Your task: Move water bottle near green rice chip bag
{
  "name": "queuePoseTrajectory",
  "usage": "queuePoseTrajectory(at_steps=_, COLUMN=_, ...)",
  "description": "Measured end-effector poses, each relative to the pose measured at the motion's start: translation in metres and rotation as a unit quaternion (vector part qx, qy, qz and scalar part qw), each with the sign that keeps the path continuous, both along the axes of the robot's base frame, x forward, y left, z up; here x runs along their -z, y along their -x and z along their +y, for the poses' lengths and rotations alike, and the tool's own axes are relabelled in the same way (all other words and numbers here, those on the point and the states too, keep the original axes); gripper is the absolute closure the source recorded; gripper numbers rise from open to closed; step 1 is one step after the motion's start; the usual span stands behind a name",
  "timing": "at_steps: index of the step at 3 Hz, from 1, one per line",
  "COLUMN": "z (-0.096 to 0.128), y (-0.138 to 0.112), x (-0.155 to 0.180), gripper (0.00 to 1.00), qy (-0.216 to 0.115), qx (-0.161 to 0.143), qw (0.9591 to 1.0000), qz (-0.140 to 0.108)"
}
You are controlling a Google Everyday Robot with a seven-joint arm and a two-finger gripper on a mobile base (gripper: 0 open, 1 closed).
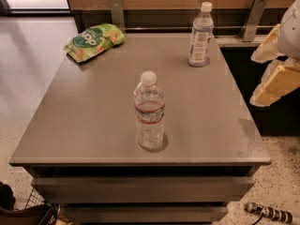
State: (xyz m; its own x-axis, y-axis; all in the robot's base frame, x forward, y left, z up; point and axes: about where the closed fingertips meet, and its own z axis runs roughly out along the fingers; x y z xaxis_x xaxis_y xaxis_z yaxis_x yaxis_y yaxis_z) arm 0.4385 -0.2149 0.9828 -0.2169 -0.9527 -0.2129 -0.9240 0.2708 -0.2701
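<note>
The water bottle stands upright at the front middle of the counter, well to the left of the gripper, which hangs beyond the right edge, spread and empty, while the green rice chip bag lies at the far-left corner.

The gripper hangs beyond the right edge of the table, jaws apart. Bare table lies between the water bottle and green chip bag; the taller bottle stands aside, back right.
</note>
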Motion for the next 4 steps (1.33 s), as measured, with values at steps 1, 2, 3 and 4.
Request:
queuePoseTrajectory(at_steps=1, z=0.0000, y=0.0000, x=0.0000, gripper=0.33, qy=0.000, qx=0.000, qw=1.0000, qz=0.000)
queuePoseTrajectory(at_steps=2, z=0.0008, y=0.0000, x=-0.0030, gripper=0.12, qy=0.000, qx=0.000, qw=1.0000, qz=-0.006)
queuePoseTrajectory(at_steps=3, z=0.0016, y=0.0001, x=-0.0055, gripper=0.00, qy=-0.001, qx=0.000, qw=0.9999, qz=-0.010)
queuePoseTrajectory(at_steps=4, z=0.0016, y=0.0001, x=-0.0055, gripper=0.00, qy=-0.001, qx=0.000, qw=0.9999, qz=-0.010)
